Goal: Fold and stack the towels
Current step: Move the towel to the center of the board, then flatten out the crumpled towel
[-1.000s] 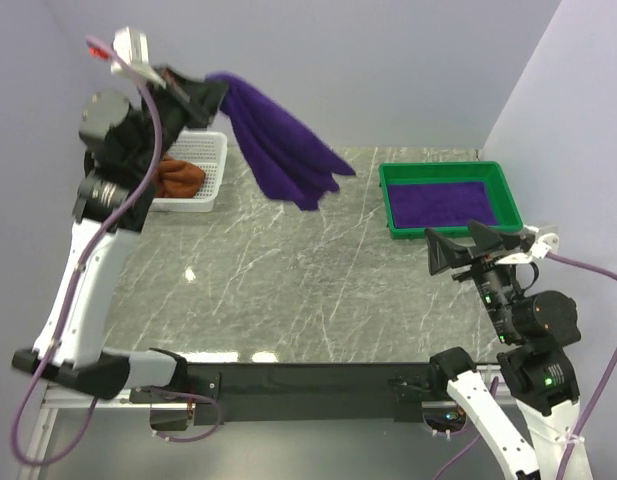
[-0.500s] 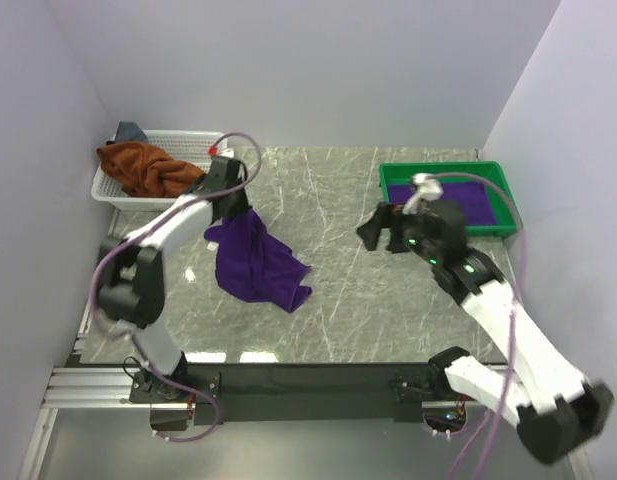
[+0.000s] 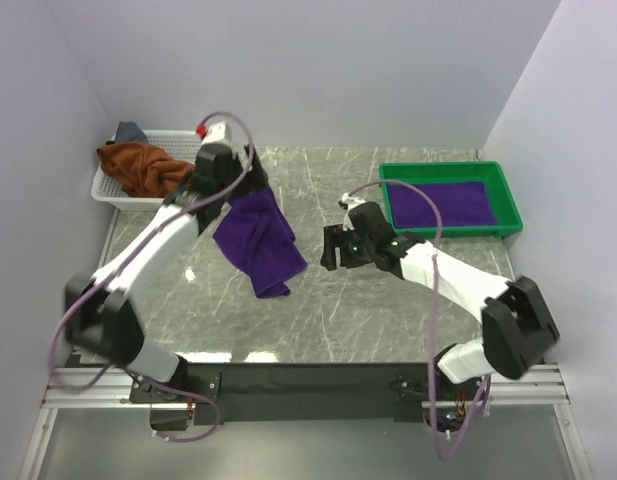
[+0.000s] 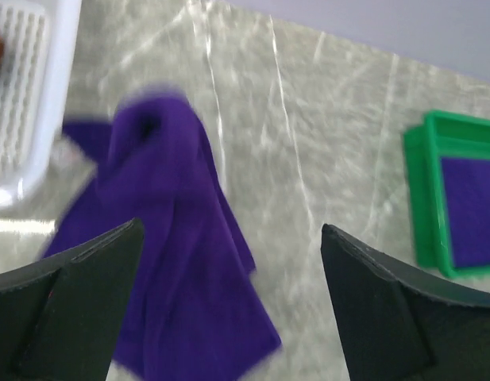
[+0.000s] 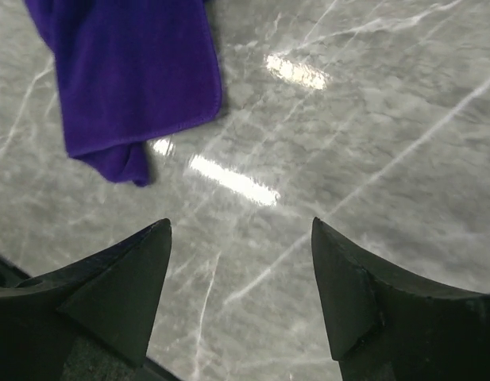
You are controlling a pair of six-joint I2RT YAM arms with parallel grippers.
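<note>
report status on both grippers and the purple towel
Left gripper open above the purple towel. Right gripper open, empty, beside it. Towel bunched on the marble table, unfolded. Nothing blocking it.

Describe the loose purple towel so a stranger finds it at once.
On the marble table, look between the white basket at far left and the green tray at far right, nearer the basket. The rumpled purple towel there is loose; the other purple towel is flat inside the tray.
</note>
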